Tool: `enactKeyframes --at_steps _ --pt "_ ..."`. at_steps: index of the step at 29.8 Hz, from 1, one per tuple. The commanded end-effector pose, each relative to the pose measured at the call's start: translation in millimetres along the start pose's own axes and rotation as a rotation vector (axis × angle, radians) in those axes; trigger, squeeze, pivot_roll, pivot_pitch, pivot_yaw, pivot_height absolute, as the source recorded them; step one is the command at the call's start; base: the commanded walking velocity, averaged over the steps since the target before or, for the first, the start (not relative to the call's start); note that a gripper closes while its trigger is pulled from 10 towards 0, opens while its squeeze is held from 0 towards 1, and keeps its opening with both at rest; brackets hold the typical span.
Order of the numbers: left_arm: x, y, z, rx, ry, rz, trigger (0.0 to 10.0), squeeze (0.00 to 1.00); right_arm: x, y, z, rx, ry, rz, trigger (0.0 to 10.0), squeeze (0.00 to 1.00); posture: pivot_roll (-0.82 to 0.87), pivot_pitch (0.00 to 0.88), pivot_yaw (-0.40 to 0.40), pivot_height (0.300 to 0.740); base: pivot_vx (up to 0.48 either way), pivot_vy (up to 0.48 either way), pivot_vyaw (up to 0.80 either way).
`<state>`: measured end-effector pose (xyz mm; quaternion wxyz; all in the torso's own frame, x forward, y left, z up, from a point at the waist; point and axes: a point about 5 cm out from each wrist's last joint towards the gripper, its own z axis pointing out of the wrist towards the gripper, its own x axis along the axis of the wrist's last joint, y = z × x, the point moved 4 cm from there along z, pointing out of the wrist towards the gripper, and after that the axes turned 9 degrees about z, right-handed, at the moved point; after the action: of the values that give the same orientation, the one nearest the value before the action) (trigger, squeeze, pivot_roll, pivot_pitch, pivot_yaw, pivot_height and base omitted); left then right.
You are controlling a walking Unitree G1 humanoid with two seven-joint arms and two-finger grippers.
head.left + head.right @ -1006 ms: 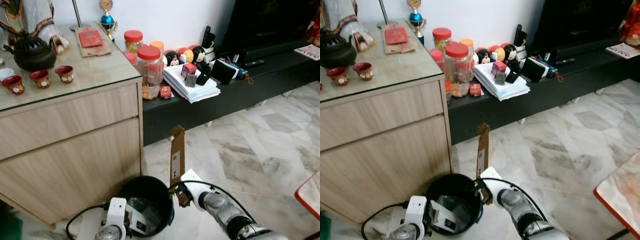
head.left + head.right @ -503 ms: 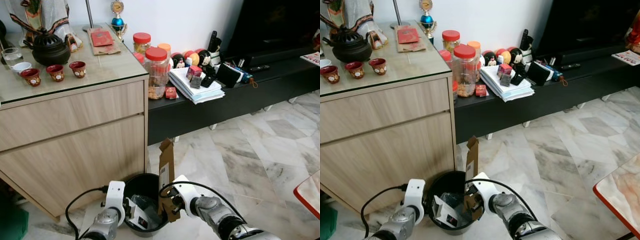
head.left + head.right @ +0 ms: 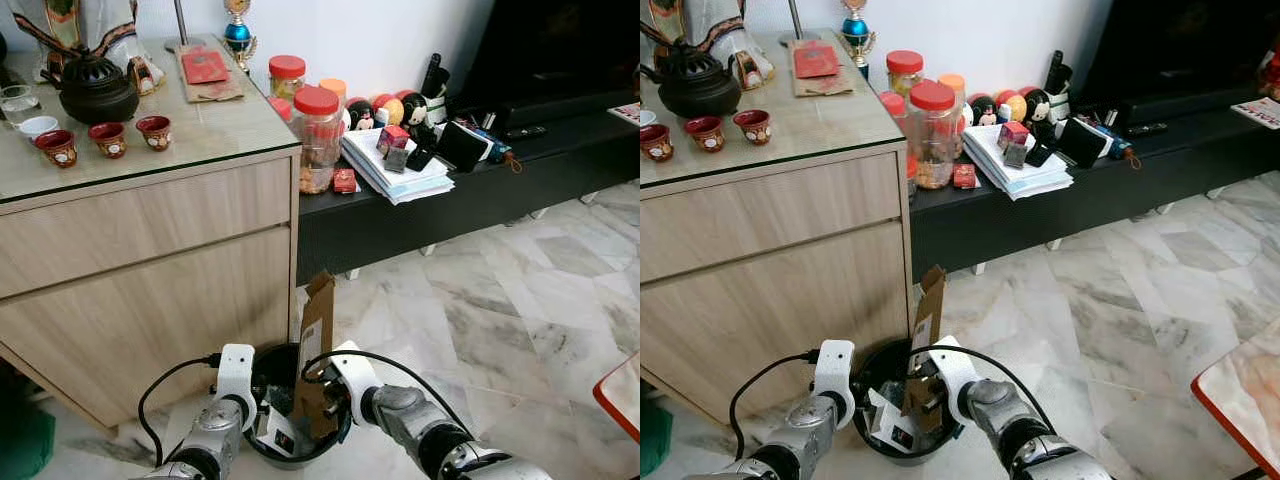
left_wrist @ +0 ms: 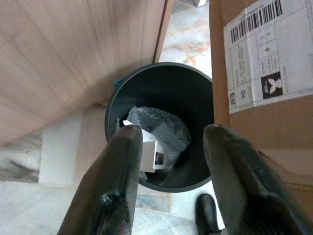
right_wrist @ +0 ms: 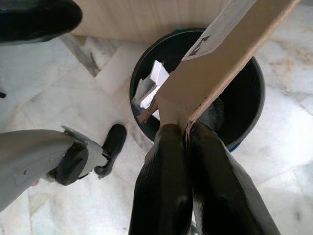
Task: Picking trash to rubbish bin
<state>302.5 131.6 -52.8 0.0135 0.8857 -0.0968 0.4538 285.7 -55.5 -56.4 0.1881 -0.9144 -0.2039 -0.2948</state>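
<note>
A long flat piece of brown cardboard [image 3: 316, 335] with a barcode label stands nearly upright over the black rubbish bin [image 4: 164, 71]. My right gripper [image 5: 188, 133] is shut on the cardboard's lower end, just at the bin's rim. My left gripper [image 4: 170, 136] is open and holds nothing. It hovers above the bin's opening on the cabinet side. White paper, a small box and grey crumpled plastic [image 4: 164, 125] lie inside the bin [image 5: 247, 105].
A wooden cabinet [image 3: 150, 250] with teapot and cups on its glass top stands right behind the bin. A low black bench [image 3: 400, 225] with jars and papers runs to the right. Marble floor [image 3: 520, 320] spreads right; a red-edged object [image 3: 622, 392] sits at the far right.
The camera has shifted. My right gripper has brought the cardboard slightly leftward and down, from the bin's rim to over its opening. The left gripper stays by the bin.
</note>
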Motion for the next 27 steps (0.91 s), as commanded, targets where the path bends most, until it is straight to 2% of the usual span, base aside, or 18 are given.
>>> enactKeyframes --at_steps 1,2,3,4,16,17,18,19,27 --pt "3.4 6.6 1.0 -0.028 0.009 0.002 10.0 1.0 8.6 1.2 -0.3 -0.017 0.022 -0.006 10.0 0.0 -0.12 0.031 -0.122 0.74 0.0 0.0 0.0" --pt "2.6 7.6 0.8 -0.032 0.008 0.003 10.0 1.0 9.4 -0.3 0.3 -0.016 0.024 -0.007 10.0 0.0 -0.12 0.031 -0.122 0.74 0.0 0.0 0.0" --pt "0.8 8.8 0.3 -0.035 0.005 0.002 10.0 0.72 10.5 -3.7 1.3 -0.009 0.022 -0.019 10.0 0.0 -0.11 0.028 -0.126 0.74 0.0 0.0 0.0" --pt "-1.1 8.8 -0.2 -0.033 0.002 0.003 10.0 0.0 11.7 -6.5 2.2 -0.004 0.021 -0.033 10.0 0.0 -0.11 0.027 -0.127 0.74 0.0 0.0 0.0" --pt "-6.5 7.9 -1.7 -0.032 -0.007 -0.007 10.0 0.0 15.3 -11.2 4.2 -0.016 0.027 -0.041 10.0 0.0 -0.1 0.029 -0.133 0.74 0.0 0.0 0.0" --pt "-6.3 7.6 -1.7 -0.031 -0.007 -0.009 10.0 0.0 15.9 -10.7 4.1 -0.02 0.029 -0.039 10.0 0.82 -0.1 0.035 -0.136 0.74 0.0 0.0 0.0" --pt "-6.2 7.5 -1.6 -0.031 -0.006 -0.009 10.0 0.0 16.1 -10.4 4.0 -0.022 0.029 -0.038 10.0 0.82 -0.1 0.035 -0.136 0.74 0.0 0.0 0.0" --pt "-6.1 7.5 -1.6 -0.031 -0.006 -0.01 10.0 0.0 16.1 -10.2 4.0 -0.023 0.029 -0.037 10.0 1.0 -0.1 0.035 -0.136 0.74 0.0 0.0 0.0" --pt "-6.4 8.5 -1.7 -0.031 -0.006 -0.015 10.0 0.0 17.3 -10.6 4.0 -0.022 0.037 -0.03 10.0 1.0 -0.1 0.043 -0.138 0.74 0.0 0.0 0.0"
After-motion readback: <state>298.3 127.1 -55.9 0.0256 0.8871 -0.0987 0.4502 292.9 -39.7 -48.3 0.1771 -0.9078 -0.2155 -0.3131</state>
